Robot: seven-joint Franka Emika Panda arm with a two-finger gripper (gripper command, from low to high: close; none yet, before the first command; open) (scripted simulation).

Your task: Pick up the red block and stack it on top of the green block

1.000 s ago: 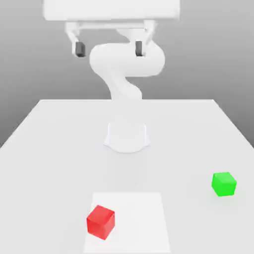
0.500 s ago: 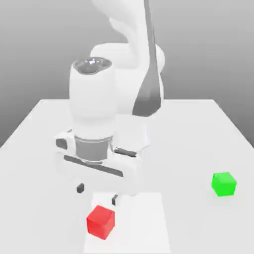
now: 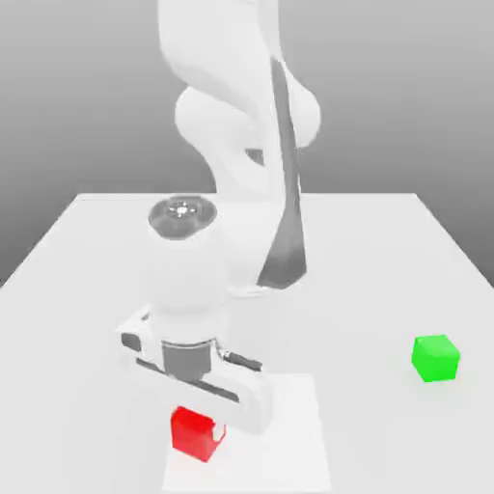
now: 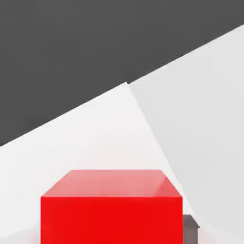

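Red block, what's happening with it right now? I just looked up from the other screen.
The arm is bent low over the red block, which sits on the paler square patch at the near edge of the table. Its claw is shut on the block. The block looks to be resting on the table, not lifted yet. The green block sits alone toward the exterior view's right, with nothing on top, so the stacking is yet to come.

Red block (image 3: 193, 432) under pincer (image 3: 197, 425); green block (image 3: 435, 358) well apart, exterior view's right.

Red block (image 3: 196, 431), green block (image 3: 435, 358) well apart
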